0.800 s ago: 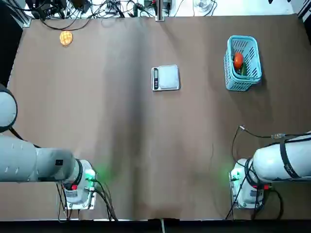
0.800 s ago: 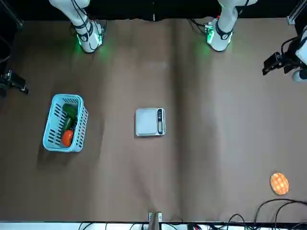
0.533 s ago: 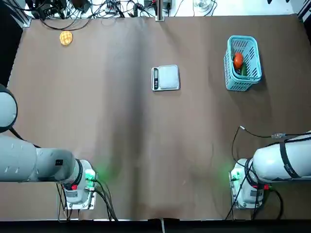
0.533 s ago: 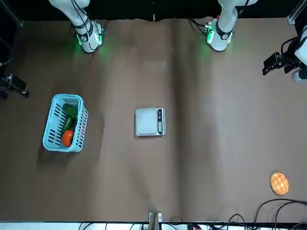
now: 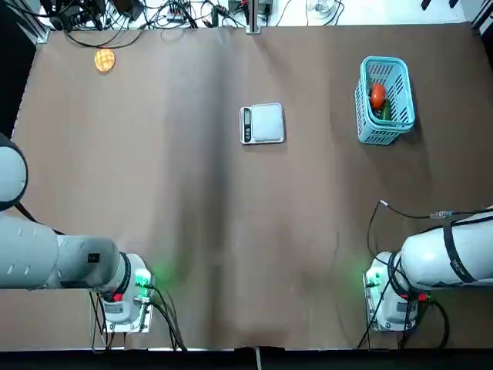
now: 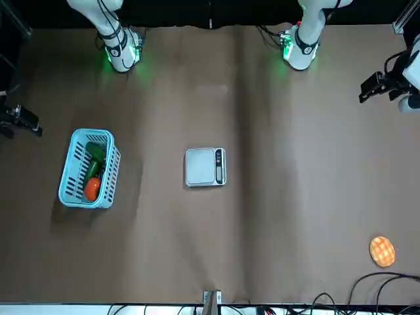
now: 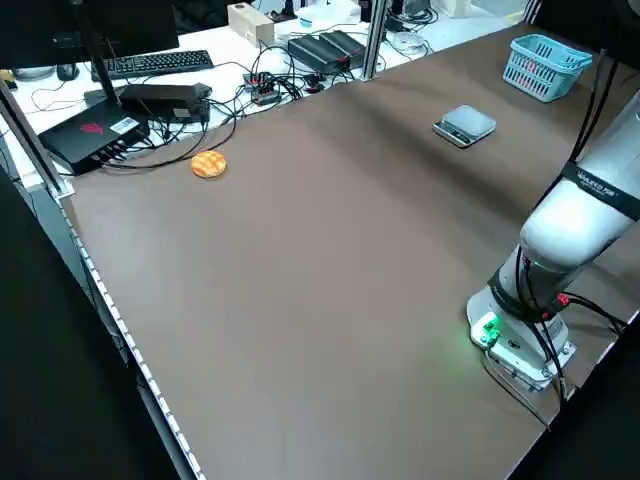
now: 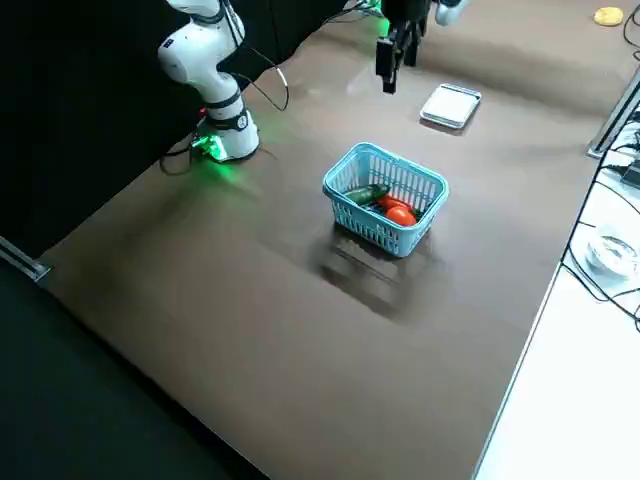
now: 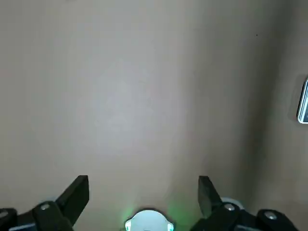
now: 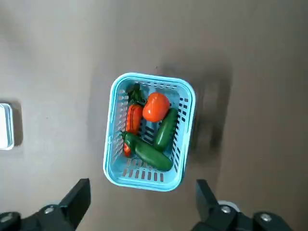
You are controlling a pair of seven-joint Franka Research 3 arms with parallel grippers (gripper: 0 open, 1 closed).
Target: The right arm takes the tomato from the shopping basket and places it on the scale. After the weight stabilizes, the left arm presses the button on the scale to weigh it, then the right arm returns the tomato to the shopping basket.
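The tomato [image 10: 155,107] lies in the light-blue shopping basket [image 10: 188,120] with green vegetables and a carrot. The same tomato [image 5: 377,95] and basket [image 5: 385,131] sit far right on the table. The silver scale [image 5: 263,123] stands mid-table with nothing on it, its dark strip on its left edge. My right gripper [image 10: 139,197] hangs open high above the basket, and shows at the picture's left edge [image 6: 26,121] in the front view. My left gripper [image 9: 143,190] is open over bare table at the left [image 6: 369,90].
A flat yellow-orange waffle disc [image 5: 105,60] lies at the far left corner. Cables, a keyboard and boxes [image 7: 150,95] crowd the desk beyond the far edge. Both green-lit bases [image 5: 131,289] stand at the near edge.
In the front view the right gripper has crept a little farther out from the robot's side; the left arm, the tomato and the scale have not moved.
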